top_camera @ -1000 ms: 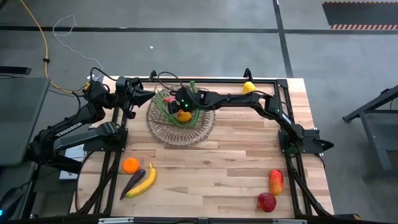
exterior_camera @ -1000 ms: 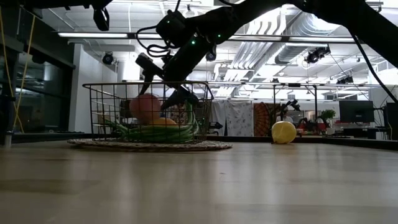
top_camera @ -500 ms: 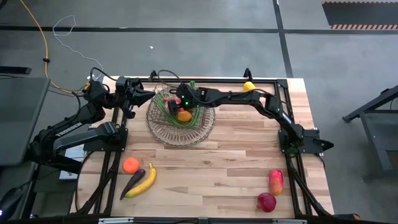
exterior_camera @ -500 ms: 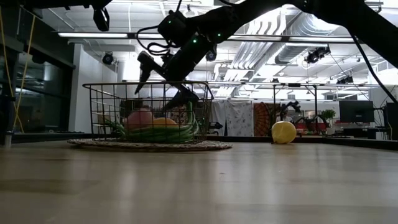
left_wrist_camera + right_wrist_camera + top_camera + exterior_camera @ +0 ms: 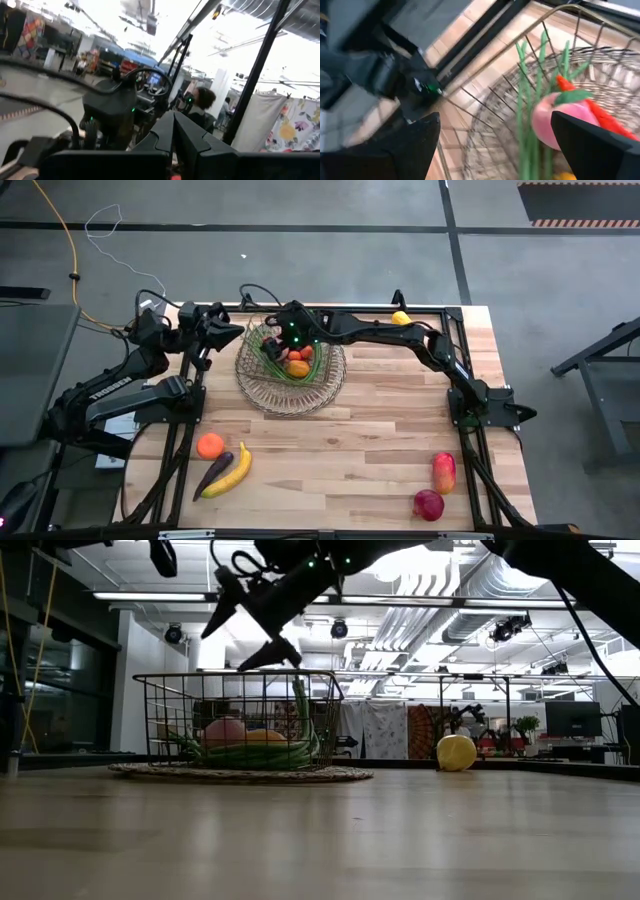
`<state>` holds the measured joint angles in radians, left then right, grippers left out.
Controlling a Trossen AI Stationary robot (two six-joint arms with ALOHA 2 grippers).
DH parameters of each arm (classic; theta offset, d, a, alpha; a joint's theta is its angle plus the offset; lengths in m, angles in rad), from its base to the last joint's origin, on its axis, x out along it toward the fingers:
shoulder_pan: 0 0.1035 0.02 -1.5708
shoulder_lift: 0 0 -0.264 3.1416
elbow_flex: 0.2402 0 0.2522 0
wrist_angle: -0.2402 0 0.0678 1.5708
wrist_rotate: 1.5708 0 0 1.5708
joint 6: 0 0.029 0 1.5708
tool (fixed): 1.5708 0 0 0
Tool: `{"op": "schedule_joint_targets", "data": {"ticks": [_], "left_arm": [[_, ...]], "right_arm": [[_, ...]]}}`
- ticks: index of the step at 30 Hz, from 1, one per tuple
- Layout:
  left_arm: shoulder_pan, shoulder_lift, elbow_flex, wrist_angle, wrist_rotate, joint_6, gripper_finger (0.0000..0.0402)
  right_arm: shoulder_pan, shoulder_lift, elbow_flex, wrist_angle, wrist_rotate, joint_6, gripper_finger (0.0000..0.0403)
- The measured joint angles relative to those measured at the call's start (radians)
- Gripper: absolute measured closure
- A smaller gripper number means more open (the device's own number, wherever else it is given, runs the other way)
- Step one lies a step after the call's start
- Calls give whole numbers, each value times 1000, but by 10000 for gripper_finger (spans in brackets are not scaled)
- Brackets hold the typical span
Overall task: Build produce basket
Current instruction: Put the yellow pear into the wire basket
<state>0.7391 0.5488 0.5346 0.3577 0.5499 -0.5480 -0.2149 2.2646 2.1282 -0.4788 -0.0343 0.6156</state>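
The right gripper [image 5: 250,615] hangs above the far-left rim of the basket [image 5: 290,385], its two fingers spread wide apart with nothing between them. In its wrist view the dark fingers [image 5: 592,150] frame the wire wall and the load beneath. Inside the basket lie the long green beans [image 5: 255,752], a peach-pink fruit [image 5: 551,125], a red chilli [image 5: 592,112] and something orange [image 5: 297,367] that I cannot name with certainty. The left gripper [image 5: 174,131] waits just left of the basket at the table's far-left corner, fingers pressed together and empty.

As I judge it, the task is partly done. Several items sit in the basket, while more are loose on the table: a lemon [image 5: 400,319] at the far edge, right of the basket; an orange [image 5: 210,445], an eggplant [image 5: 213,473] and a banana [image 5: 230,471] grouped at the near left; and a red apple and what looks like a mango at the near right.

A second ago the right gripper reached down into the basket, and the low view showed the peach-pink fruit high between its fingers. Half a second ago the fruit lay low on the beans with the fingers parting. Now the gripper has lifted clear of the rim and shifted toward the far left, while the left arm has barely moved
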Motion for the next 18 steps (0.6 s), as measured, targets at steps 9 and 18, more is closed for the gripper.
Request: {"op": "schedule_joint_targets", "data": {"ticks": [9, 18], "left_arm": [[0, 0, 0, 9, 14, -21, 401], [0, 1, 0, 5, 48, 18, 401]], "right_arm": [[20, -61, 37, -113, -74, -250, 36], [56, -168, 34, -345, -74, -393, 36]]}}
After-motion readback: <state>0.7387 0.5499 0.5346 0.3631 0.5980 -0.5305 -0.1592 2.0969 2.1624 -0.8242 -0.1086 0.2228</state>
